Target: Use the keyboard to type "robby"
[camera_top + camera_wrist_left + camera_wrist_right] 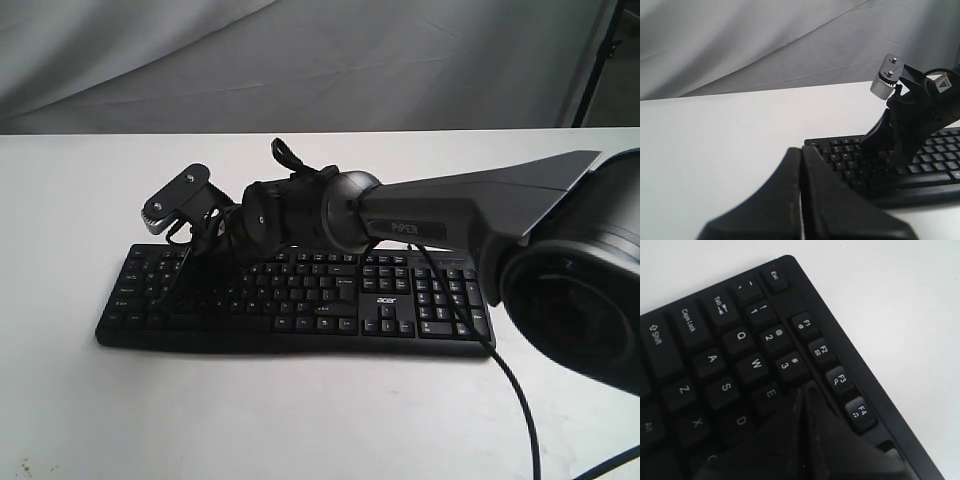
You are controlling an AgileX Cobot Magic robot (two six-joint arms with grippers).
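The black keyboard lies flat across the white table, with its acer logo by the arrow keys. My right gripper reaches across from the right and points down at the keyboard's left letter block. In the right wrist view the right gripper is shut, its tip just past the E key and beside the 3 key, hiding the keys under it. My left gripper is shut with nothing in it, over bare table left of the keyboard. It does not show in the exterior view.
A thin black cable runs from the right arm over the number pad and off the table's front. The right arm's bulky joint fills the right side. A grey cloth backdrop hangs behind the table.
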